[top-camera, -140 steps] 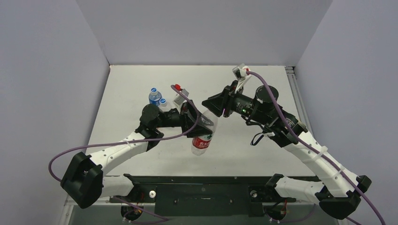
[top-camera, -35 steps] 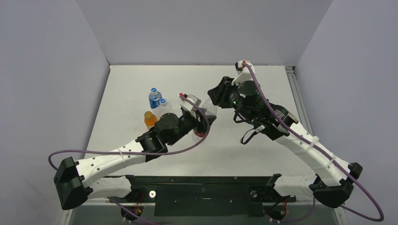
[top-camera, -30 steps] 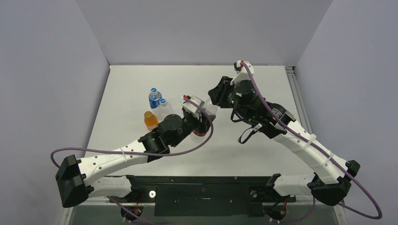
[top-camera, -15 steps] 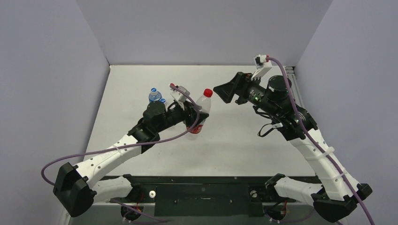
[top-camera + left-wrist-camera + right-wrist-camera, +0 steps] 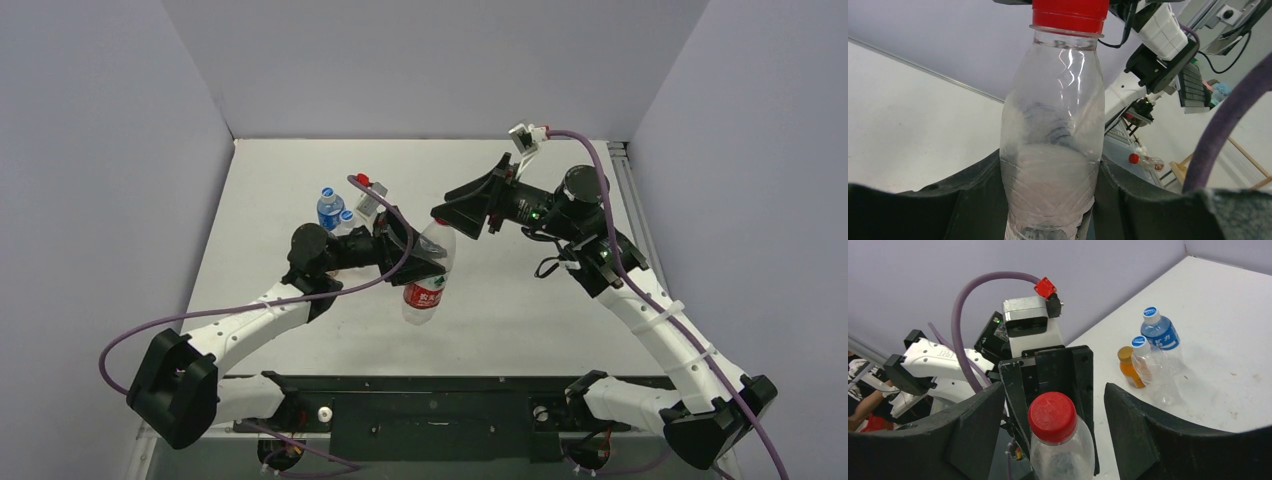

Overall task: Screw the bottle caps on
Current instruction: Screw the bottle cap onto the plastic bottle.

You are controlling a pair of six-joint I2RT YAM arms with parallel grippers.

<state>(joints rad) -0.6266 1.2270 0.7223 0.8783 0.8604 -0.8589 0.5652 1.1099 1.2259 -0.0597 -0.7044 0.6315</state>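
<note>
— Gripping what, the left gripper (image 5: 418, 262)?
— The clear bottle (image 5: 425, 295) is clamped around its body. The red cap (image 5: 1052, 416) is seated on the bottle's neck, flanked by the right gripper (image 5: 447, 213), jaws spread, nothing held

Red cap (image 5: 1052, 416) sits between 2 spread fingers (image 5: 973, 435), seemingly untouched.

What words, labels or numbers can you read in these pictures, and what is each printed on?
"I2RT": on the white arm.
Red label on the held bottle: too small to read.
Label on the blue bottle: blurred.
Blue caps: print too small to read.
</note>
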